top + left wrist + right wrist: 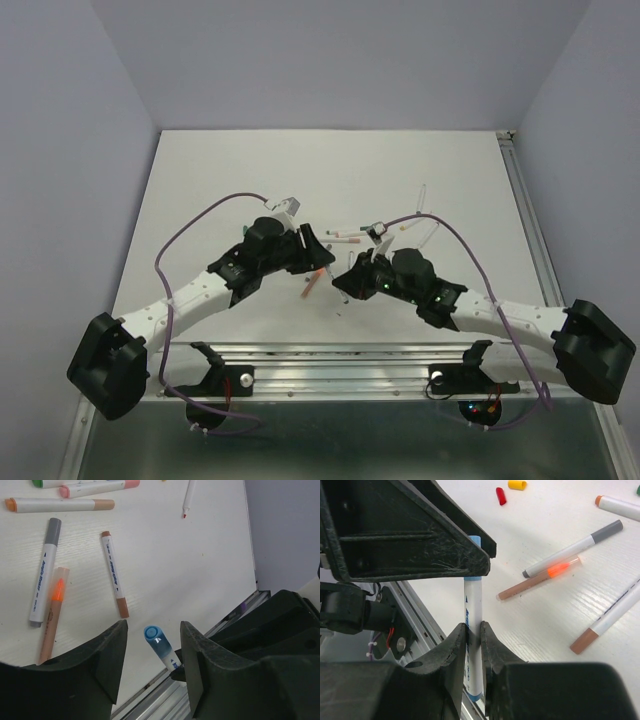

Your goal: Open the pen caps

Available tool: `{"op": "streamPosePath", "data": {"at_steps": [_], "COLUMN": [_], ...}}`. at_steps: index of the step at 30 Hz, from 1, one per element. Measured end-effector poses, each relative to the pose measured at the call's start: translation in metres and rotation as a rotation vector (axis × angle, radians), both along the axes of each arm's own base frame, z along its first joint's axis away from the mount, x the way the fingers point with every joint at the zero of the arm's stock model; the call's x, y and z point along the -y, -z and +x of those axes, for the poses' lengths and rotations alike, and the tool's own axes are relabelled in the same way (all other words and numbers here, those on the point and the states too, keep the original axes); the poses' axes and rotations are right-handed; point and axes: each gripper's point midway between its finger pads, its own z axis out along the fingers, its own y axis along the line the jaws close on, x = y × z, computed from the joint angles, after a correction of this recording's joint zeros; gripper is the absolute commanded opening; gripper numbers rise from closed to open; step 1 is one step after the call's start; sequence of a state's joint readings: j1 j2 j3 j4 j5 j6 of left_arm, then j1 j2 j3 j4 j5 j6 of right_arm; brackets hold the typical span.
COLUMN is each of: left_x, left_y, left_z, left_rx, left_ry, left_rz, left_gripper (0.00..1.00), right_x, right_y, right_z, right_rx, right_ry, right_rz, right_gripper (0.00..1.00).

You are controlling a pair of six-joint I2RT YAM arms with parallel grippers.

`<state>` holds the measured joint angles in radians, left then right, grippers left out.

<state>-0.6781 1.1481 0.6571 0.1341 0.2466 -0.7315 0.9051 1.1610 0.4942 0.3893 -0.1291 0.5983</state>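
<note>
Black fingers (110, 660) of the left gripper (152, 629) fill the bottom of its wrist view. The jaws stand roughly half open, holding nothing. A round blue plastic cap (151, 633) points end-on into the gap between them, with a sliver of space on each side. Beyond it on the white table (200, 555) lie a grey-capped white pen (44, 572), a brown-capped white pen (114, 574) and a pen with a clear orange cap (53, 612).

To the right, the right gripper (474, 628) has its jaws pinched nearly closed on the white-barrelled marker pen (473, 600) that carries the blue cap. A small loose red cap (500, 496) and a loose yellow cap (517, 484) lie near each other on the table, well apart from both grippers.
</note>
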Motion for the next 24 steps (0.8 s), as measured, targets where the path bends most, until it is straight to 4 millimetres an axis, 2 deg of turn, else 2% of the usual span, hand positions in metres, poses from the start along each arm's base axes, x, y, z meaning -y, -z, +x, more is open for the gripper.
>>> {"op": "streamPosePath", "data": {"at_steps": [5, 10, 16, 19, 22, 24], "left_x": [0.0010, 0.0015, 0.0010, 0.0014, 0.0034, 0.0044], "left_y": [-0.0019, -0.0023, -0.0021, -0.0022, -0.0046, -0.0054], "left_z": [0.0019, 0.0023, 0.0029, 0.0027, 0.0022, 0.0018], "left_rx": [0.000, 0.000, 0.001, 0.001, -0.002, 0.003], "left_ry": [-0.016, -0.022, -0.026, -0.025, -0.023, -0.020], "left_rz": [-0.010, -0.012, -0.010, -0.011, -0.026, -0.026], "left_gripper": [0.43, 0.38, 0.37, 0.27, 0.00, 0.00], "right_x": [-0.0010, -0.0015, -0.0025, -0.0038, -0.0044, -0.0047], "right_y": [0.0083, 0.0094, 0.0060, 0.0046, 0.0079, 0.0097], "right_z": [0.0010, 0.0015, 0.0032, 0.0041, 0.0045, 0.0046], "right_rx": [-0.015, -0.021, -0.019, -0.017, -0.023, -0.028], "right_ry": [0.002, 0.005, 0.014, 0.015, 0.016, 0.016], "right_rz": [-0.017, -0.016, 0.000, 0.008, 0.002, 0.000], "right_gripper": [0.01, 0.01, 0.01, 0.01, 0.01, 0.01]}}
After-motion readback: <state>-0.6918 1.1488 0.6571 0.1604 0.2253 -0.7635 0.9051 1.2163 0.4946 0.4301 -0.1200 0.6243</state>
